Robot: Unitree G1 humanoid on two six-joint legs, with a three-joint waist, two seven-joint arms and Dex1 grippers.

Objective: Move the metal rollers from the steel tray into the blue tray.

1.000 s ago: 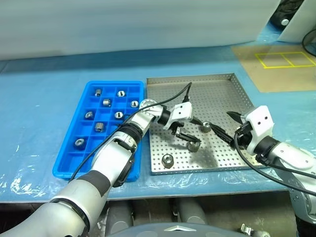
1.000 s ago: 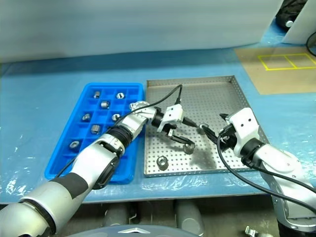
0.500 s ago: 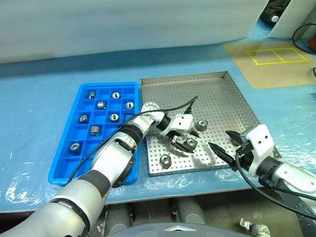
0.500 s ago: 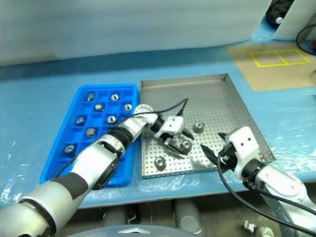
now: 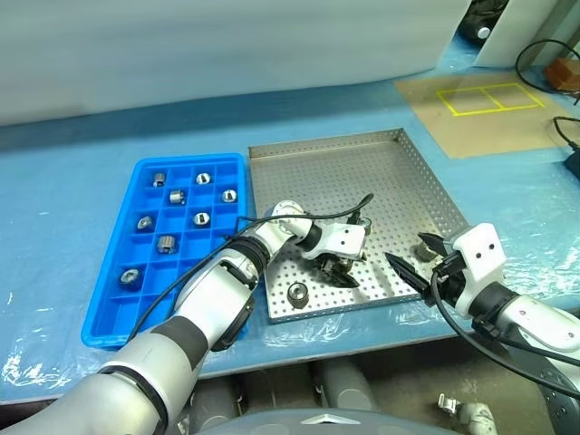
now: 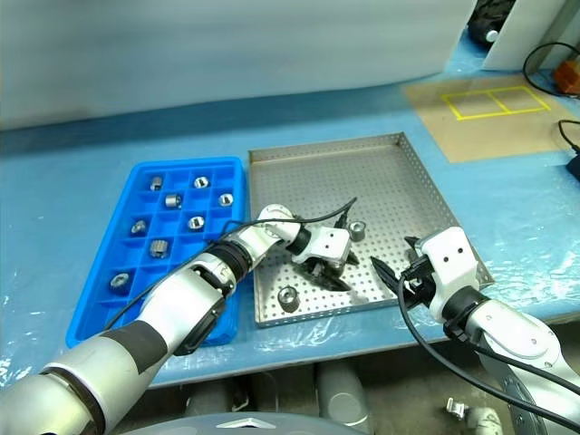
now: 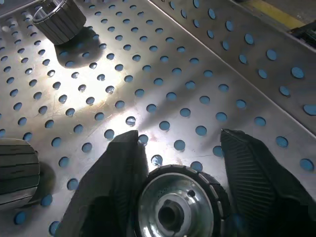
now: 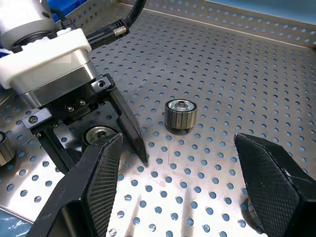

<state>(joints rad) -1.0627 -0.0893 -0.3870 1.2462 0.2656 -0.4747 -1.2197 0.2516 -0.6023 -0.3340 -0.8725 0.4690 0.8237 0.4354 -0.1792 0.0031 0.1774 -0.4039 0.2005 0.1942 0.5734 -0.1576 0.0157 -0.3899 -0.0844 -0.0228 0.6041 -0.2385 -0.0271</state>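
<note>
The steel tray [image 5: 362, 172] lies mid-table with the blue tray [image 5: 101, 324] against its left side. Several metal rollers [image 5: 168, 244] sit in the blue tray's compartments. My left gripper [image 5: 337, 270] is down on the steel tray's perforated floor, closing on a metal roller [image 7: 177, 210] that stands on the floor between its fingers [image 7: 116, 190]. Three loose rollers remain in the steel tray, one near the front rim [image 5: 296, 292], one just behind the left gripper [image 8: 180, 112] and one near the right gripper's fingers. My right gripper [image 5: 410, 256] hovers open over the tray's front right corner, holding nothing.
A tan board [image 5: 480, 109] with a yellow taped rectangle lies at the back right. Black cables [image 5: 544, 54] run along the far right edge. Wrinkled blue plastic sheeting [image 5: 72, 172] covers the table around both trays.
My left gripper has sunk onto the steel tray and narrowed its fingers around a roller. The right gripper has drawn back toward the tray's front corner, still open. The head camera has shifted.
</note>
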